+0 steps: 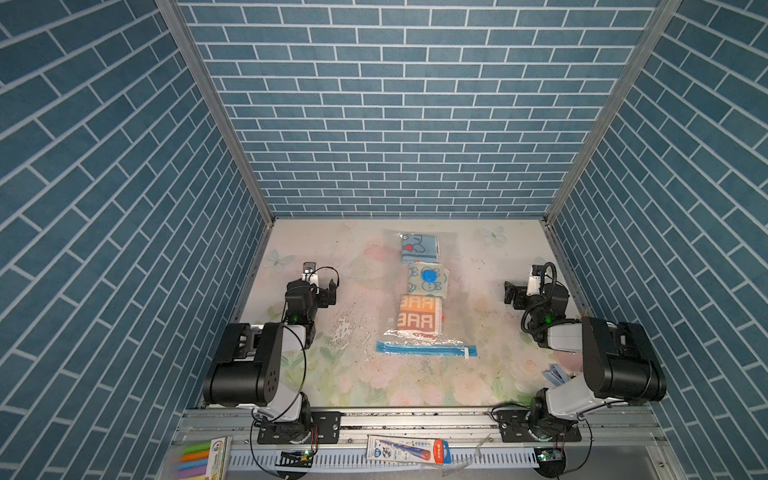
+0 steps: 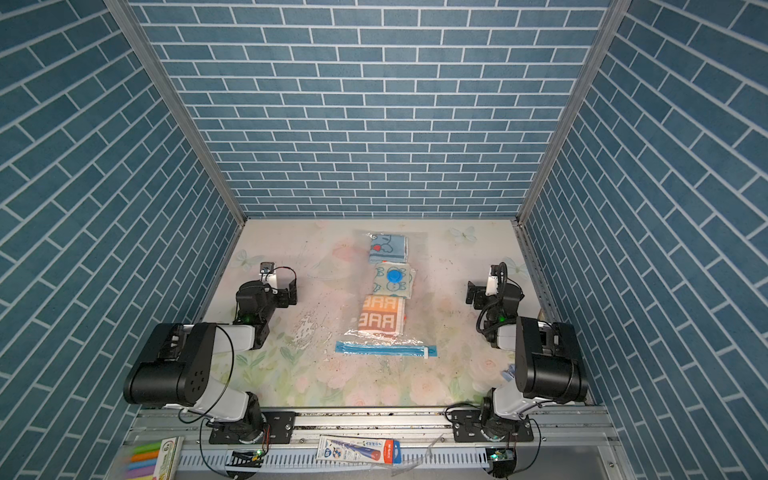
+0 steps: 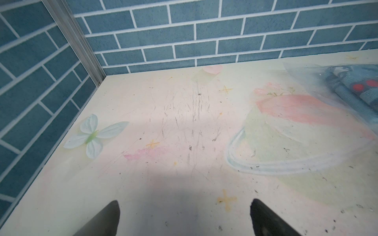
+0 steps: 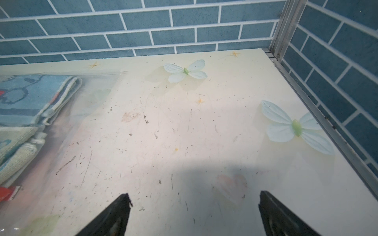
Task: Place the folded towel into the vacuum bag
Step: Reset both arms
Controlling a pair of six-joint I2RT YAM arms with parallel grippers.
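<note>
Three folded towels [image 1: 419, 248] [image 1: 428, 282] [image 1: 419, 316], one vacuum bag [image 1: 429, 275], two claws [image 3: 184, 206] [image 4: 194, 197].

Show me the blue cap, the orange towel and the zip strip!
blue cap [image 1: 429, 275], in a top view, middle of the cap.
orange towel [image 1: 419, 314], in a top view, middle of its lettered face.
zip strip [image 1: 424, 350], in a top view, middle of the band.

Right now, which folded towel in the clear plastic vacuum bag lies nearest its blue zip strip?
The orange towel with white letters; the pale green towel lies under the round blue valve cap, the blue towel at the far end.
</note>
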